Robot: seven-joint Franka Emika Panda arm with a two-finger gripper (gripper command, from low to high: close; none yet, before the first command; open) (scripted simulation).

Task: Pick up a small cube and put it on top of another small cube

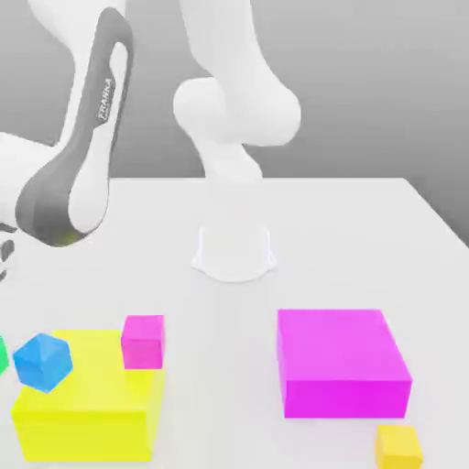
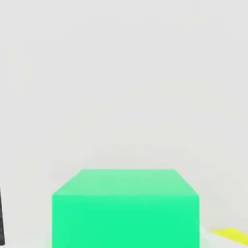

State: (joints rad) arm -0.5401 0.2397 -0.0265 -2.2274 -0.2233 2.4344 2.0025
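green cube [image 1: 2,354]: cut by exterior view's left edge | hand view: its base cut off | yellow cube [image 1: 399,448]: bottom cropped

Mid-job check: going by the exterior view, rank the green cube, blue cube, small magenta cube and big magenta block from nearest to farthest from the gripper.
From the gripper at the exterior view's left edge:
1. Green cube, at that same left edge.
2. Blue cube, tilted on the yellow block.
3. Small magenta cube, further right.
4. Big magenta block, on the right.
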